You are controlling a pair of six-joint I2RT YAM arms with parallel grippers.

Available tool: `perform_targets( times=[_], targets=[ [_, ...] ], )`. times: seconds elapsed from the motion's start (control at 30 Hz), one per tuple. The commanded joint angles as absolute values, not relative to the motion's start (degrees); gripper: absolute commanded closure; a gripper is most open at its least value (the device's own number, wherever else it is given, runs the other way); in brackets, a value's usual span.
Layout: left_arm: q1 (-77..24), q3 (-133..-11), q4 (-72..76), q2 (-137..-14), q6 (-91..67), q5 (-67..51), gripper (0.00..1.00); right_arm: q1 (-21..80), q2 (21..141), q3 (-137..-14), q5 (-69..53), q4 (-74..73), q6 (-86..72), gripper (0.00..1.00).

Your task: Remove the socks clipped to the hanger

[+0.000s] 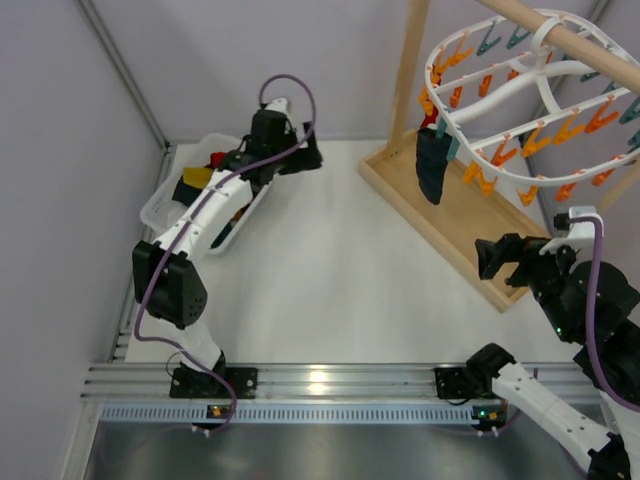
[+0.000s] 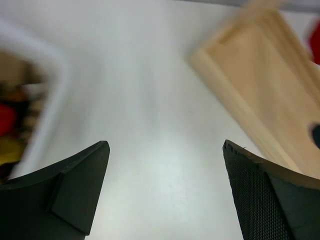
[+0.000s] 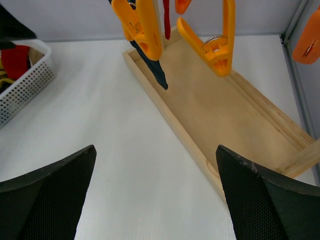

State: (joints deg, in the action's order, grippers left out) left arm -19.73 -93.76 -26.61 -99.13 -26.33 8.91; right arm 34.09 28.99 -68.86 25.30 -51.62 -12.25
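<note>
Left gripper (image 2: 165, 150) hovering beside white basket (image 1: 160, 200) at far-left corner, jaws apart, empty. Right gripper (image 3: 155, 150) facing wooden stand (image 3: 225, 115) near right edge, jaws apart, empty. Red sock (image 3: 15, 60) and yellow sock (image 1: 197, 176) lying in basket: apparently done. Navy sock (image 1: 432, 165) hanging clipped to hanger (image 1: 505, 90): remaining.

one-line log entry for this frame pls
left gripper: open, empty, beside basket | right gripper: open, empty, by stand | dark sock: clipped on hanger | basket: socks inside

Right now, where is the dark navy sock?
Top view, upper right: the dark navy sock hangs clipped at the left end of the hanger, over the wooden stand base.
</note>
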Motion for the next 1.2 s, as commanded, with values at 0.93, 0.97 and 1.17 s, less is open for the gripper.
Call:
perform_targets(
  times=[0.93, 0.97, 1.17],
  targets=[
    [-37.18, -110.29, 26.54, -130.07, -14.85, -45.26, 0.02, 34.89, 17.58, -63.98, 6.51, -42.19, -13.54, 0.00],
    [-37.09, -112.39, 26.54, -131.04, -15.11, -45.70, 0.02, 34.89, 17.67, -63.90, 5.81, -42.10, -13.27, 0.01],
    [-36.48, -120.04, 26.54, -137.54, -15.99, -49.91, 0.02, 34.89, 17.84, -63.90, 3.52, -41.66, -12.31, 0.01]
  ],
)
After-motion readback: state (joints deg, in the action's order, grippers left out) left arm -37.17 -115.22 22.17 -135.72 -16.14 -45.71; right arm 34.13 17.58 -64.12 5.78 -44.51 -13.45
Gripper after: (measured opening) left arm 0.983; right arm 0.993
